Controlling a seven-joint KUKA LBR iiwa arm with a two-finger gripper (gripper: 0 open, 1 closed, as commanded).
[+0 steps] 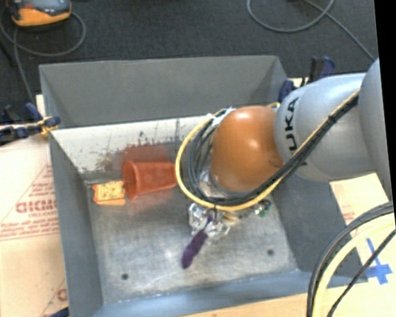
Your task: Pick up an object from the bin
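Dark carpet with a few loose cables ran round the grey metal bin point(163, 88), and from where I stood the bin's floor looked scuffed and mostly bare. The big grey arm point(334, 127) came in from the right, its rounded orange cover point(242, 150) hanging over the middle of the bin with a yellow cable point(182, 164) looped about it.

Below the cover the pincer point(206, 224) pointed down at the bin floor, a little right of centre. I could not tell whether it was wide or narrow, as the cover and wiring hid too much of it.

A slim purple thing point(192, 249), long and tapering, lay slanted on the floor, its upper end right at the pincer's tip and its lower end pointing toward the front left. Whether the pincer gripped it or only touched it I could not make out.

Toward the back left an orange cup point(150, 177) lay on its side, close to the back wall. A small yellow block point(109, 193) sat just beside the cup, on its left. Both were well apart from the pincer.
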